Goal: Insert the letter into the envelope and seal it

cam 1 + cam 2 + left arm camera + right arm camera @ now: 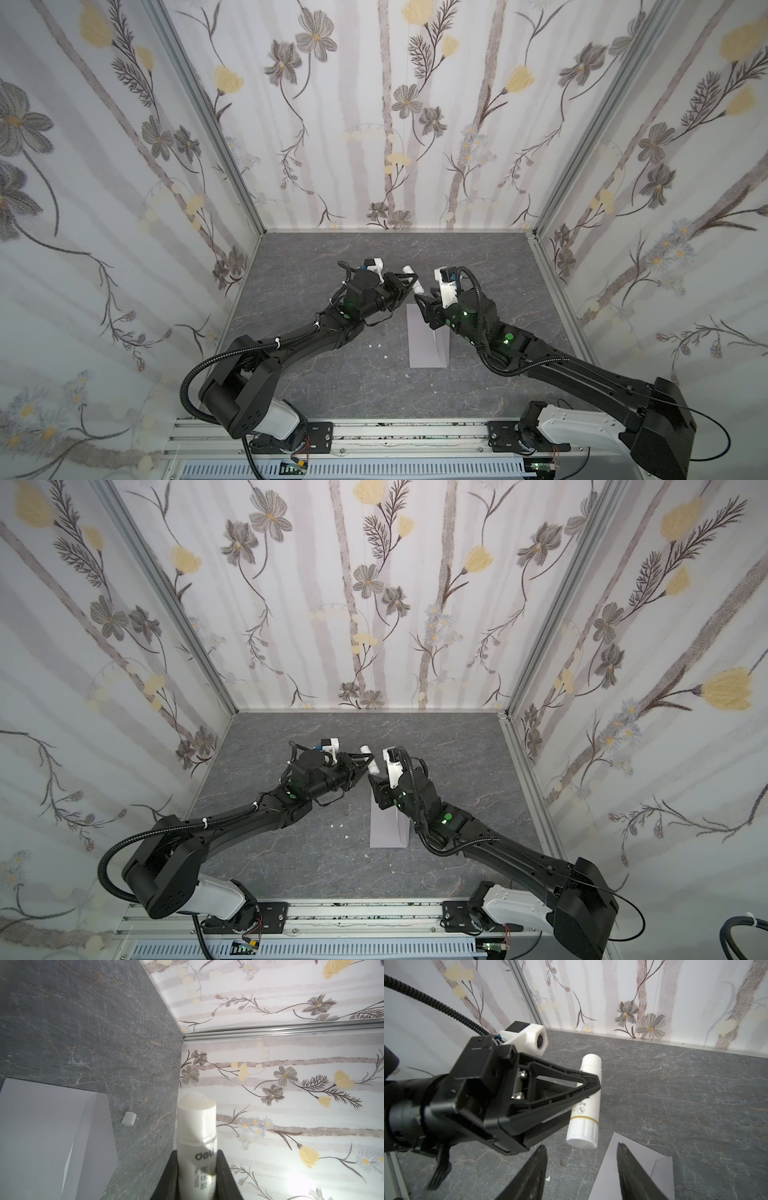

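Note:
The grey-lavender envelope (424, 345) (386, 829) lies flat on the table, its long side running front to back. Its pointed flap (89, 1136) is folded out to the right. The letter is not in view. My left gripper (409, 278) (197, 1154) is shut on a white glue stick (196, 1122) (586, 1124), held in the air just beyond the envelope's far end. Just below the stick's lower end, my right gripper (420, 305) (581, 1145) stands open and holds nothing. One of its fingers hangs over the envelope (609, 1169).
A small white cap (129, 1119) lies on the grey stone-patterned table (324, 257) beside the envelope's far end. Tiny white scraps (374, 345) dot the table left of the envelope. Flowered walls close in the back and both sides.

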Action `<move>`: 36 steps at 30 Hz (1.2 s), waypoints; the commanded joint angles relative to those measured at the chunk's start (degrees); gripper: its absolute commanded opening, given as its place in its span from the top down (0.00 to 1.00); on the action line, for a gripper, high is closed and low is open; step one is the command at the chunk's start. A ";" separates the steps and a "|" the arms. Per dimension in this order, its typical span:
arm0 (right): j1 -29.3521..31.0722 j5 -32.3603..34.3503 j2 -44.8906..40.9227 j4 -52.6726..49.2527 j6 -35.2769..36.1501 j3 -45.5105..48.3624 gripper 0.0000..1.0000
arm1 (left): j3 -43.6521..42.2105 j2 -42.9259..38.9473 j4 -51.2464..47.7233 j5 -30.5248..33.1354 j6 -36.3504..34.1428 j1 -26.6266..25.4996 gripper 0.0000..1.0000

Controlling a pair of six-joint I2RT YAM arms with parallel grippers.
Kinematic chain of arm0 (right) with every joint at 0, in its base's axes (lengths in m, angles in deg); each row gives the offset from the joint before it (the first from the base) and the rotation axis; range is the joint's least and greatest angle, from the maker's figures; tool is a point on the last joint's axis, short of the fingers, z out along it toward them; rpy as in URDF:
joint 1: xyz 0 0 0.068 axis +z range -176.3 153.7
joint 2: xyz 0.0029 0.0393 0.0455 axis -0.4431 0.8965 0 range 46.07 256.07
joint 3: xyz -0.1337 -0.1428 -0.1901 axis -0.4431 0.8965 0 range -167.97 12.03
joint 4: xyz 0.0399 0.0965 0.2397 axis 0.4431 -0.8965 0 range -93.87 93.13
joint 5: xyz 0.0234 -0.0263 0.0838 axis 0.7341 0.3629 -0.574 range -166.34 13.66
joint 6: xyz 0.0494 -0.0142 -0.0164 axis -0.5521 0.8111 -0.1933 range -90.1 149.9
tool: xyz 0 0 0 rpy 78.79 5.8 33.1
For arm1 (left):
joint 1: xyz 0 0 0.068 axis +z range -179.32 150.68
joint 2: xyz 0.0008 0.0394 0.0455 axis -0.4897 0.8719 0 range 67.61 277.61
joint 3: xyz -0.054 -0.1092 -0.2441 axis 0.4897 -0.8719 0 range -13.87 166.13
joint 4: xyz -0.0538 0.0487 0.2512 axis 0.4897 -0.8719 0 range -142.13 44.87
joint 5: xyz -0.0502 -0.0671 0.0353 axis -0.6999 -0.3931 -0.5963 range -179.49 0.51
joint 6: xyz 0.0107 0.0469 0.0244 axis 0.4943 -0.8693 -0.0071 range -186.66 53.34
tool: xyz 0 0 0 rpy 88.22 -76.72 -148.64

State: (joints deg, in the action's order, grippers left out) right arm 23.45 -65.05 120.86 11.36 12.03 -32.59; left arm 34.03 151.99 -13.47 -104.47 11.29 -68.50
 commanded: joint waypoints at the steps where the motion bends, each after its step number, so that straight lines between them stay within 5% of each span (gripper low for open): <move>1: 0.06 1.04 0.99 1.66 0.99 -0.57 0.44 | 0.68 -0.33 1.83 -0.29 -0.05 -0.12 1.00; 9: 0.07 2.33 3.26 2.15 1.37 -1.81 0.52 | 0.62 -0.97 1.83 -0.42 0.07 -0.24 1.00; 19: 0.00 0.63 3.61 3.41 0.45 -2.60 0.76 | 0.11 -0.71 2.13 -0.63 0.25 -0.64 1.00; 36: -1.29 -8.08 2.88 7.68 -10.09 -2.19 0.80 | -3.05 -1.17 7.35 0.70 1.21 -1.86 1.00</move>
State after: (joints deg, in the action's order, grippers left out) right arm 22.38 -68.29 124.24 11.73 5.54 -34.56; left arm 31.63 151.07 -9.69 -101.33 11.88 -69.77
